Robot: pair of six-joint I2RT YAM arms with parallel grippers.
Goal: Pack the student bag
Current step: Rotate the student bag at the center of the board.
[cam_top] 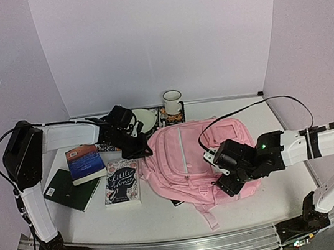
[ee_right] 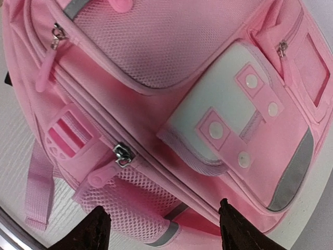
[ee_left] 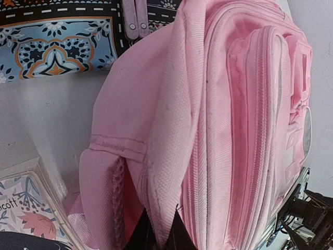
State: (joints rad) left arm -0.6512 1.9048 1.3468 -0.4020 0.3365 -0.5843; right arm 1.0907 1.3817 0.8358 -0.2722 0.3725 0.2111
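Nearest to me, the right gripper (ee_right: 166,227) hangs over the lower front of the bag (cam_top: 184,154). Its fingers are spread wide and nothing is between them. The bag lies flat in the middle of the table (cam_top: 162,217), front side up, with one strap pointing to the near edge. I judge that this arm is free so that it can go for a zip or for a book.

On the left, three books (cam_top: 121,182) lie just beside the bag, not yet packed. A little farther, the left gripper (ee_left: 160,237) has its fingers pressed together on a fold of fabric at the bag's upper left edge. I think this is to hold the bag in place or to lift its mouth open. I cannot tell if the main zip is open.

At the far edge a mug (cam_top: 172,102) stands on a patterned mat (ee_left: 57,49).
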